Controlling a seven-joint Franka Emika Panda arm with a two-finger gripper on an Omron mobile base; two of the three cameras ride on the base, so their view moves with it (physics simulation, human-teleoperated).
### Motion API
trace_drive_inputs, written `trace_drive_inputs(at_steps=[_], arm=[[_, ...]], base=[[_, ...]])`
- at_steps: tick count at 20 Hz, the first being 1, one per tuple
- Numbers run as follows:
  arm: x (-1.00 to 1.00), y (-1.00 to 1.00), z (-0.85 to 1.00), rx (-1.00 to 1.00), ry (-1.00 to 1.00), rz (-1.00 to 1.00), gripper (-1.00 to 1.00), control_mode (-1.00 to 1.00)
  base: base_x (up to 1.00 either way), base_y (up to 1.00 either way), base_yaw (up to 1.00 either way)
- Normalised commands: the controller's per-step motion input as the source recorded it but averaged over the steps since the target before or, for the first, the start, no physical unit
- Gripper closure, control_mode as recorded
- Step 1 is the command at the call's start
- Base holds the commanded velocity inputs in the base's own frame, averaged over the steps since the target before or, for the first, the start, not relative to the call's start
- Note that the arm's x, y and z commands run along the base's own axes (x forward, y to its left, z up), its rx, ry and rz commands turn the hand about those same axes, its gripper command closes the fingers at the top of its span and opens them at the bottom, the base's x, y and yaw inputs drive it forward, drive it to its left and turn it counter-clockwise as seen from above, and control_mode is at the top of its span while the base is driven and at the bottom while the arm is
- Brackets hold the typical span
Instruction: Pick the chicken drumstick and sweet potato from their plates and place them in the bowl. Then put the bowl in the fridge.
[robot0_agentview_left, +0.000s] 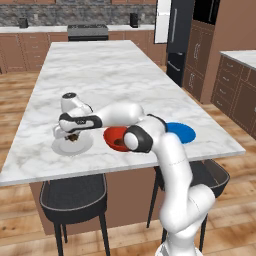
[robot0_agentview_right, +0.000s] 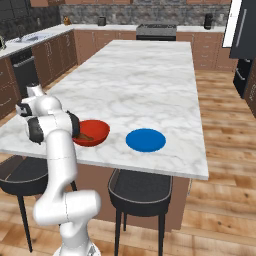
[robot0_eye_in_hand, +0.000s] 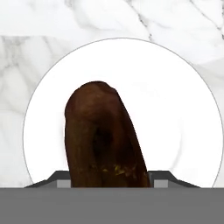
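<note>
My gripper (robot0_agentview_left: 73, 134) hangs over the pale grey-white plate (robot0_agentview_left: 84, 146) near the island's front left, shut on a dark brown, blunt-ended sweet potato (robot0_eye_in_hand: 105, 131). In the hand view the fingertips (robot0_eye_in_hand: 162, 179) press both sides of it, with the white plate (robot0_eye_in_hand: 175, 109) underneath. Just right of this plate sits the red-orange bowl (robot0_agentview_left: 112, 135) (robot0_agentview_right: 95, 129) with a brown drumstick (robot0_agentview_right: 85, 136) lying in it. The blue plate (robot0_agentview_left: 182, 132) (robot0_agentview_right: 145, 140) is bare. Far back right stands the black fridge (robot0_agentview_left: 180, 40) with one door swung open.
The marble island (robot0_agentview_left: 100, 75) stretches away ahead of me. Two dark stools (robot0_agentview_left: 74, 197) (robot0_agentview_right: 141, 192) are tucked under its front edge. Brown cabinets and a stove (robot0_agentview_left: 87, 31) line the back wall.
</note>
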Motion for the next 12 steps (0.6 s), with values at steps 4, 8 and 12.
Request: trace_drive_inputs(at_steps=[4,8,12], arm=[[-0.28,-0.55,0.41,0.0,0.0,0.02,1.0,-1.0],[-0.22,-0.67,0.3,0.0,0.0,0.01,1.0,-1.0],[-0.08,-0.76,0.11,0.0,0.01,0.0,1.0,-1.0]], base=[[0.0,0.0,0.0],[0.0,0.0,0.0],[0.0,0.0,0.0]])
